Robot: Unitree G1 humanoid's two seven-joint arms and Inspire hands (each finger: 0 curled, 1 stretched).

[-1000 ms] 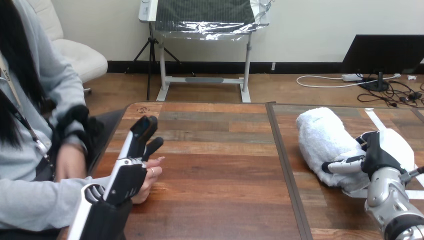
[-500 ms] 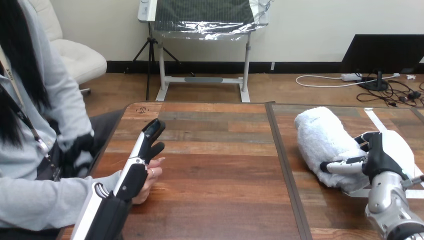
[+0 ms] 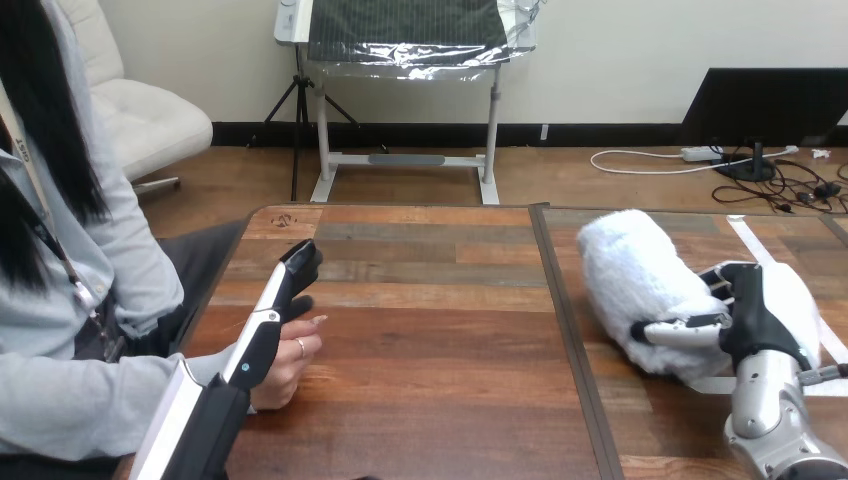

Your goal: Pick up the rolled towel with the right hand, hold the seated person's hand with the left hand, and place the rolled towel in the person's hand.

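My right hand (image 3: 748, 318) is curled round the rolled towel (image 3: 628, 278) at the right of the table (image 3: 440, 340). My left hand (image 3: 262, 335) is held straight-fingered in front of the person's hand (image 3: 285, 372).

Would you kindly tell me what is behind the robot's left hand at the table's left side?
The person's hand rests on the table just behind the left hand, its curled fingers showing past it. Its palm is covered, so contact cannot be judged.
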